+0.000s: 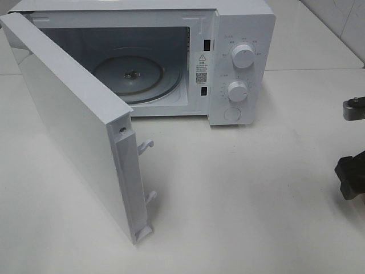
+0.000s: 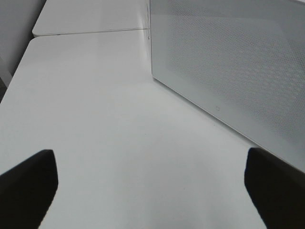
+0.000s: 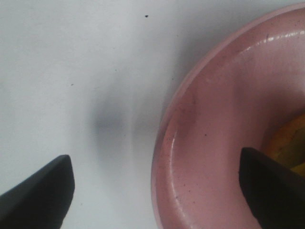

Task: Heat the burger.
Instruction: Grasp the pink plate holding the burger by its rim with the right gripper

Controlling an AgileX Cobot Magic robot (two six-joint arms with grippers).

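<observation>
Right pincer (image 3: 155, 162) released, left pincer (image 2: 150, 157) released too, over the bench (image 1: 256, 200). Microwave (image 1: 239, 57): door (image 1: 68, 125) swung wide, turntable (image 1: 137, 74) empty, so opening is done. Pink plate (image 3: 214, 119) rim sits between the right jaws. Burger (image 3: 288, 145) on the plate, only a sliver showing. Remaining: grip, load, shut the door, set dials (image 1: 243, 56).

The microwave (image 1: 242, 34) door (image 1: 74, 120) swings far out over the table (image 1: 245, 194), walling off the left approach, and its latch hooks (image 1: 146, 145) jut toward the opening. From the front right, bare tabletop leads straight to the open cavity and glass turntable (image 1: 137, 71). The pink plate (image 3: 214, 119) rim lies between the spread fingers of the right gripper (image 3: 157, 186)
</observation>
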